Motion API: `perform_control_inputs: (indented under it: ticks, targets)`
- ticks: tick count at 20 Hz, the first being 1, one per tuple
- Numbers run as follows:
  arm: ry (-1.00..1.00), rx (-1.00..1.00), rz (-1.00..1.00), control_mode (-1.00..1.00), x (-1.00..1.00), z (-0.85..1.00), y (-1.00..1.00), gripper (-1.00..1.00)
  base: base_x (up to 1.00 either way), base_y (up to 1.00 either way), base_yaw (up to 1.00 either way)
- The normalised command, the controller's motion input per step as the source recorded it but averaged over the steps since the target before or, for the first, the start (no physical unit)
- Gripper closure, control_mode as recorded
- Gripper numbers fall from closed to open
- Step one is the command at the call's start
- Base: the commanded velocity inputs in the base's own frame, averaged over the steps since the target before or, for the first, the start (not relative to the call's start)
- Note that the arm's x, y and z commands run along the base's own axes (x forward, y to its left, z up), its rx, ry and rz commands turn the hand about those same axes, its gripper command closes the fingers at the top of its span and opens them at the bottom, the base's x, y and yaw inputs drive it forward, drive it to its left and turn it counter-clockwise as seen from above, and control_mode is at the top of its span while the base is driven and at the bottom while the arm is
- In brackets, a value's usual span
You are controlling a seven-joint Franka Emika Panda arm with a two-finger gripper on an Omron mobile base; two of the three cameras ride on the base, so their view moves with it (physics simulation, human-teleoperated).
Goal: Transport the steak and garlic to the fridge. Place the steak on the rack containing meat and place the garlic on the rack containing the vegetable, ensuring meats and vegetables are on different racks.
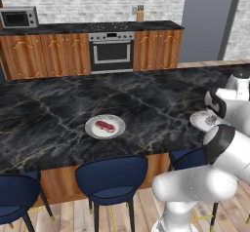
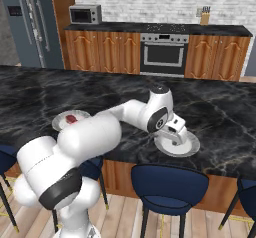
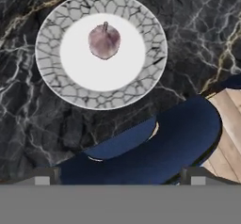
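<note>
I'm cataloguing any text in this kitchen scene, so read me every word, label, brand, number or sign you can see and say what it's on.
None can be read.
Microwave: dark front, no legible brand or digits.
Oven: its control strip shows only blurred specks.
Fridge: the small black panel is too small to read.
Plates under the garlic and the steak: patterned rim only, no lettering.

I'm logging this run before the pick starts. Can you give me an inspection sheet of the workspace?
Surface: black marbled island counter, bare apart from the two plates.
Job's things: red-pink flat steak on round pale plate; pale pinkish garlic bulb on crackle-rimmed plate; slate-grey fridge across the room, closed.
Clutter: nothing seen.
Grippers: gripper open, above the garlic plate, holding nothing.
Cables: nothing seen.
Surroundings: blue stools, steel oven, microwave.
</note>
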Motion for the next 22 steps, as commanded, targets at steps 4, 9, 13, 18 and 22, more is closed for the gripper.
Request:
perform_control_inputs:
  ticks: [4,9,13,18,22]
  targets:
    - [-0.07,0.0,0.0,-1.0,0.46,-0.37,-0.01,-1.0,0.0,0.0,0.0]
    - [-0.01,0.0,0.0,-1.0,0.42,-0.31,-0.1,-1.0,0.0,0.0,0.0]
    - [0.0,0.0,0.0,-1.0,0.33,-0.14,-0.15,-1.0,0.0,0.0,0.0]
    - [0.0,0.0,0.0,-1.0,0.4,-0.17,-0.2,-1.0,0.0,0.0,0.0]
    - [0.0,0.0,0.0,-1.0,0.44,-0.2,-0.23,-1.0,0.0,0.0,0.0]
